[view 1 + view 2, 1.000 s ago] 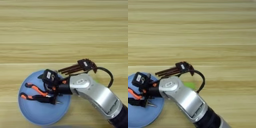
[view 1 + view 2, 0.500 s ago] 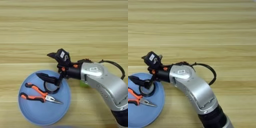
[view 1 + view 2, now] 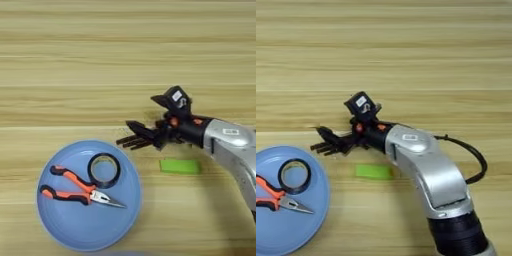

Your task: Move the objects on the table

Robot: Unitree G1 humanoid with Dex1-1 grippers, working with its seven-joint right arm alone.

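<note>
1. While the right gripper hangs at mid-frame over the bundle of hex keys, its two black fingers point toward picture left, and they are parted wide.
2. Needle-nose pliers lie in the blue plate at lower left, beside a ring of black tape in the same plate.
3. Green block lies flat on the table, right of the plate and just below the forearm.
4. Hex keys sit on bare wood just off the plate's upper right rim, their ends fanning toward picture left from under the fingers.
5. Judgement: the keys look like the next item to take. To do it well, settle the fingers across the bundle's thick part, not the loose ends, and close squarely so the keys do not splay or slip out.
6. Left eye view shows the whole plate and both plier handles.
7. Right eye view cuts the plate at the left edge but shows the full silver forearm and its black cable looping to the right.
</note>
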